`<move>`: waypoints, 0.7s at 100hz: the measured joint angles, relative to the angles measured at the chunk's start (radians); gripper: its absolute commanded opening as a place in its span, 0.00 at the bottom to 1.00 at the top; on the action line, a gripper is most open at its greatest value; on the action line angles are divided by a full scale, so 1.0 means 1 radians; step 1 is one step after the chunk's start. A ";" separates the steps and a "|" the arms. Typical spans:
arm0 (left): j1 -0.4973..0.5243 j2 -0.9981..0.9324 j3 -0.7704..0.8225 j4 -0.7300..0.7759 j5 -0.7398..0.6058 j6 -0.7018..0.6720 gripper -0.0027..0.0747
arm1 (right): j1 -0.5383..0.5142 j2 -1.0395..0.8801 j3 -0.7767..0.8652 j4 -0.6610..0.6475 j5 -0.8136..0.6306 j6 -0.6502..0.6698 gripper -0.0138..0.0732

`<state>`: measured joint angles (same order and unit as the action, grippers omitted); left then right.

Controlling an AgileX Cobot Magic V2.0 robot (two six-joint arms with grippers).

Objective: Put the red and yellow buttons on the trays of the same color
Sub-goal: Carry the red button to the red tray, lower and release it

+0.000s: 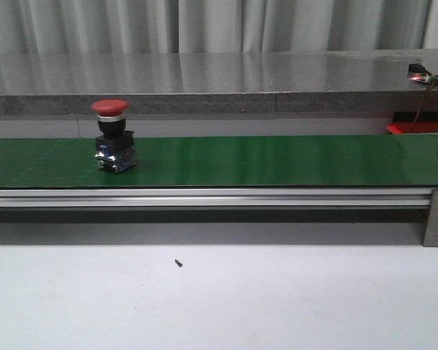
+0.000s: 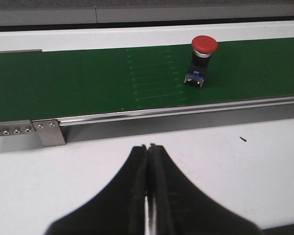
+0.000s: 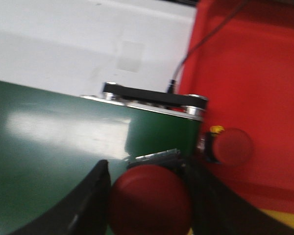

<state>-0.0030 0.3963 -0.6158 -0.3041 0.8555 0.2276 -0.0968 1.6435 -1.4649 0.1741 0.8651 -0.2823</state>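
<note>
- Right gripper [image 3: 149, 196], closest to its wrist camera, pinches a red button [image 3: 149, 205] by the cap, above the belt's end beside the red tray [image 3: 264, 73].
- Left gripper [image 2: 149, 196] hangs pressed together, holding nothing, over the white table [image 2: 235, 171].
- On the green belt [image 1: 277, 160], left of centre, another red button [image 1: 111, 135] stands upright.
- It looks rigid and top-heavy with a slick cap; gripping the black body seems safer.
- Another red button [image 3: 230, 146] lies in the tray; that view is blurred, and the yellow tray is barely visible.
</note>
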 measured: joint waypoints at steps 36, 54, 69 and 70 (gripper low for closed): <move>0.000 0.000 0.000 0.000 0.000 0.000 0.01 | -0.262 0.007 0.000 0.000 -0.052 0.123 0.30; 0.000 0.000 0.000 0.000 0.000 0.000 0.01 | -0.300 0.080 0.000 0.000 -0.089 0.189 0.30; 0.000 0.000 0.000 0.000 0.000 0.000 0.01 | -0.301 0.155 0.000 0.006 -0.137 0.213 0.30; 0.000 0.000 0.000 0.000 0.000 0.000 0.01 | -0.301 0.162 0.000 0.009 -0.140 0.213 0.30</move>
<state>-0.0030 0.3963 -0.6158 -0.3041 0.8555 0.2276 -0.3977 1.8056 -1.4649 0.1828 0.7254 -0.0694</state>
